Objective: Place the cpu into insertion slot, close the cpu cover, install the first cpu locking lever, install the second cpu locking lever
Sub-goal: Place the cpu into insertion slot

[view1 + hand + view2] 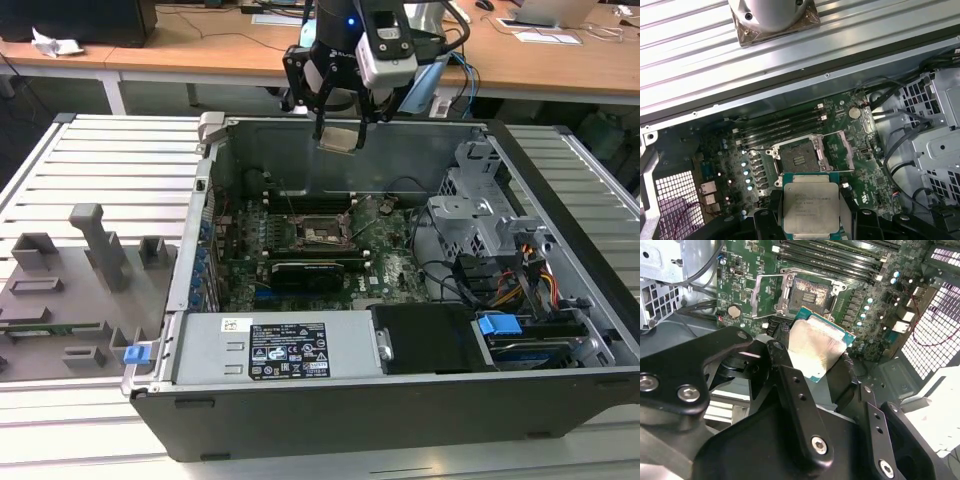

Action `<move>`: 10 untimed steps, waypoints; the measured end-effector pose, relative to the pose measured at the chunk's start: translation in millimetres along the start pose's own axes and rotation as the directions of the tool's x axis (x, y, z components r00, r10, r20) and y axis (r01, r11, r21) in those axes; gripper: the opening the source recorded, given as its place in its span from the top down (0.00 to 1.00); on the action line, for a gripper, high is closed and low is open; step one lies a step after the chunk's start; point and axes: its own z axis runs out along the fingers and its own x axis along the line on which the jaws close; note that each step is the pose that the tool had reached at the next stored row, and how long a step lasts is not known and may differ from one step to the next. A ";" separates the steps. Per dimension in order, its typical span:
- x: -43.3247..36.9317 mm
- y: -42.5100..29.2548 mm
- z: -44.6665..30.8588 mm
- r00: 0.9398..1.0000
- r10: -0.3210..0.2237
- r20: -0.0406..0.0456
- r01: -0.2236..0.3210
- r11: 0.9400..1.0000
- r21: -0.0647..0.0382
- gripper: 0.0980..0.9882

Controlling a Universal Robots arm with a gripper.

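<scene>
My gripper [340, 128] hangs above the motherboard in the open computer case, shut on the cpu [338, 138]. In both wrist views the cpu [810, 207] is a flat square chip with a silvery top, clamped by its edges between the black fingers [785, 365]. The insertion slot [797, 157] lies uncovered on the green motherboard, below and ahead of the chip, and is seen too in the exterior view as a dark square [322, 232]. The cpu cover [845, 150] is swung open beside the slot, its silvery frame [771, 296] standing off one edge.
A black graphics card [310, 270] lies just in front of the slot, empty memory slots [782, 127] behind it. A grey power supply [265, 350] fills the case front, a metal drive cage [480, 215] and cables the exterior view's right. A grey fixture tray [70, 290] sits outside.
</scene>
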 end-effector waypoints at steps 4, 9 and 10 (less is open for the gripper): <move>0.0 0.0 0.0 1.000 0.012 0.001 -0.012 1.000 0.000 0.50; 0.0 0.0 0.1 1.000 0.024 0.002 -0.024 1.000 -0.001 0.50; 0.0 0.0 0.0 1.000 0.026 0.002 -0.026 1.000 -0.001 0.50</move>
